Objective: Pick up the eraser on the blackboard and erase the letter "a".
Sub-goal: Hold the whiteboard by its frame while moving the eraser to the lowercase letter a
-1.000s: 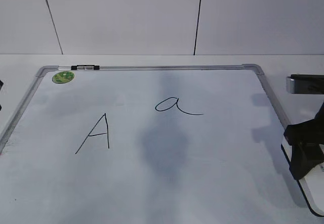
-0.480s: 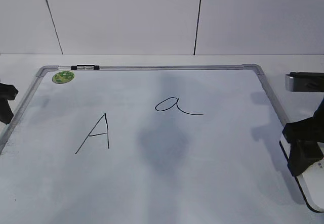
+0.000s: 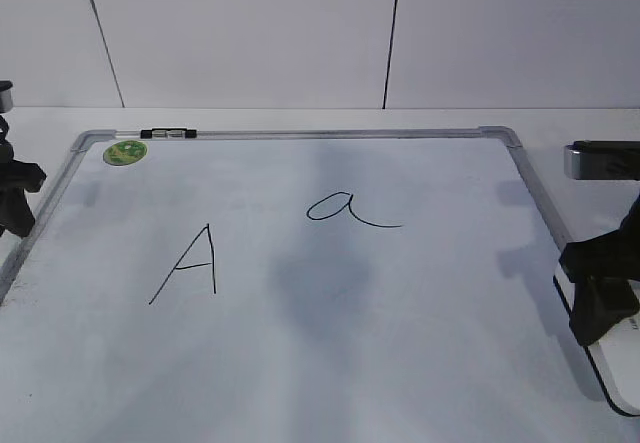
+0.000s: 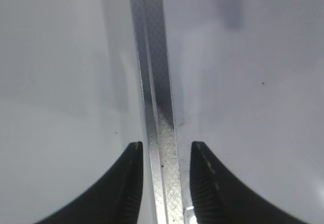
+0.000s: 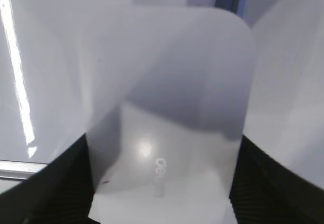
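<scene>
Two grippers are seen at the board's (image 3: 300, 363) edges: the left gripper (image 4: 164, 150) is held apart over the frame (image 4: 152, 82); "a" (image 3: 345, 209) is left unerased; the eraser (image 5: 169, 107), judged light, stiff and slick, is straddled along its long sides by the right gripper (image 5: 164, 183), grip untellable.

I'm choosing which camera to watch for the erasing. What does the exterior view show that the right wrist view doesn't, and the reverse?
Only the exterior view shows the letter "a", the capital A and the green sticker.

Only the right wrist view shows the grey lettering on the eraser and both fingers flanking it.

Both show the eraser, the right gripper and the blackboard.
</scene>
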### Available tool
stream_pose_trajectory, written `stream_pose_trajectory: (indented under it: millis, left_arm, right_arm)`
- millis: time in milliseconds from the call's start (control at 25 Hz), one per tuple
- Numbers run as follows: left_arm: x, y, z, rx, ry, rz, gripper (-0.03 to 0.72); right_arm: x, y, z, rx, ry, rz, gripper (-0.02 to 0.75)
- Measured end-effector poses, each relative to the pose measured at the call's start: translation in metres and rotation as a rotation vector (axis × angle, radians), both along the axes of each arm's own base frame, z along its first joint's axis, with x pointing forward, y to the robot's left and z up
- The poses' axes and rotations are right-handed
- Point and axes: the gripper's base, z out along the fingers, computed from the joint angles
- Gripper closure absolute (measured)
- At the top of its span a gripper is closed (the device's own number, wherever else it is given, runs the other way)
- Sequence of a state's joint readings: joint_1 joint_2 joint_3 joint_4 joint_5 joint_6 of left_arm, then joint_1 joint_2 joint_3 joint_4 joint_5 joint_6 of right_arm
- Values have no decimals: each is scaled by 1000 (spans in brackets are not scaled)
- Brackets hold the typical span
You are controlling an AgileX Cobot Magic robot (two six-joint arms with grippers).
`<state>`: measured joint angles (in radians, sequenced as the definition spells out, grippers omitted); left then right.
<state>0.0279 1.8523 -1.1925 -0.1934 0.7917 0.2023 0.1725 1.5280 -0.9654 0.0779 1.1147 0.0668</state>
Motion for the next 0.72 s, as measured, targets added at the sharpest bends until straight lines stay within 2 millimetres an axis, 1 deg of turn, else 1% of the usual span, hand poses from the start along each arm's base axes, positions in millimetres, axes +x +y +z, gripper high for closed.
stream_pose_trajectory:
  millis: [160,360,560,720]
  left_arm:
    - [3,1,-9,-1,30,-5,454]
    - [3,1,-12,-1,40,-8,457]
    - [3,1,-12,2,40,-10,525]
    - [3,1,-12,6,40,-12,538]
  right_arm:
    - [0,0,0,0,0,0,169]
    - [0,0,0,-1,0,3,169]
    - [0,0,0,-1,-2,3,169]
    - [0,0,0,-1,-4,3,169]
